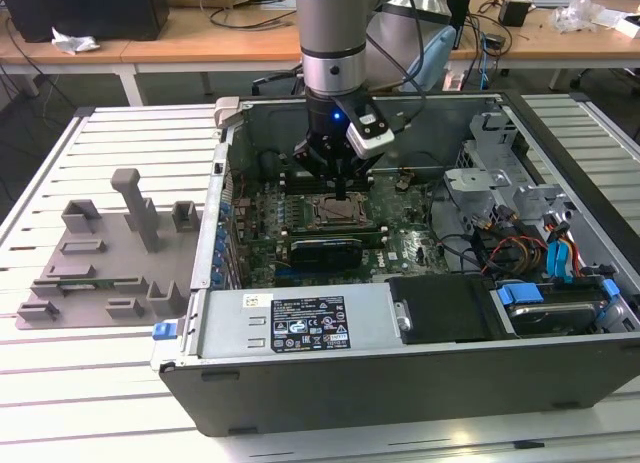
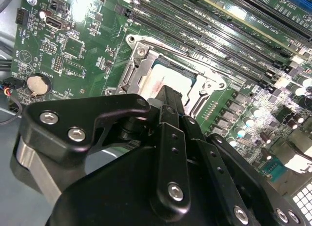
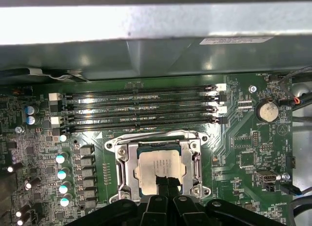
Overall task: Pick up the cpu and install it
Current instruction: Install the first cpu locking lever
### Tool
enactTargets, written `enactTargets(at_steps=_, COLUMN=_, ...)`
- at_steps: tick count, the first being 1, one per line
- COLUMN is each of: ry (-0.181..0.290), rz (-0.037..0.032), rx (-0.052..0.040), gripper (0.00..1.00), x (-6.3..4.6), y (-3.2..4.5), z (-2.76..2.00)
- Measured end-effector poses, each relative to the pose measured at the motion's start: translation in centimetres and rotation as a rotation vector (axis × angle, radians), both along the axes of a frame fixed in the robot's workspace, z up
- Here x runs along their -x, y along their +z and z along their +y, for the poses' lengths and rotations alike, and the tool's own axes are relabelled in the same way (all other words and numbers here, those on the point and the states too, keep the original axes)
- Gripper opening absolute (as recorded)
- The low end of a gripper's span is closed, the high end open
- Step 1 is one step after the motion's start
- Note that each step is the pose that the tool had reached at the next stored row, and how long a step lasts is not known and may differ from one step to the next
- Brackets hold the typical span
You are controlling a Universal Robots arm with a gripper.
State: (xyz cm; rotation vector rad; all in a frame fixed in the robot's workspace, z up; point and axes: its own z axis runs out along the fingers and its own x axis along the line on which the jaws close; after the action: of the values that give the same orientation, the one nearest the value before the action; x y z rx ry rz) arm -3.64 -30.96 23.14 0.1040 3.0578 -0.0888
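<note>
The black two-fingered gripper [image 1: 343,191] hung straight down inside the open grey metal computer case [image 1: 560,368], at the upper middle of the exterior view. That vertical pose suited lowering a flat part squarely into its seat.

The small square cpu with a silvery metal top [image 3: 162,168] lay flat inside the black socket with its steel frame [image 3: 124,168], low in the centre of the first wrist view. The fingertips met its top near one edge. They were closed together and did not pinch the chip.

The case also held the green motherboard [image 3: 243,143], four long black memory slots [image 3: 141,109] just beside the socket, and a round silver coin battery [image 3: 267,110].
</note>
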Motion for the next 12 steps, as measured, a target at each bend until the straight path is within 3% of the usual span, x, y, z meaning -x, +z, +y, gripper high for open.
enactTargets(at_steps=5, ry=0.000, rz=0.0000, rx=0.0000, gripper=0.11, x=0.00, y=0.01, z=-0.30)
enactTargets(at_steps=12, ry=0.000, rz=0.0001, rx=0.0001, gripper=0.11, x=0.00, y=0.01, z=-0.35)
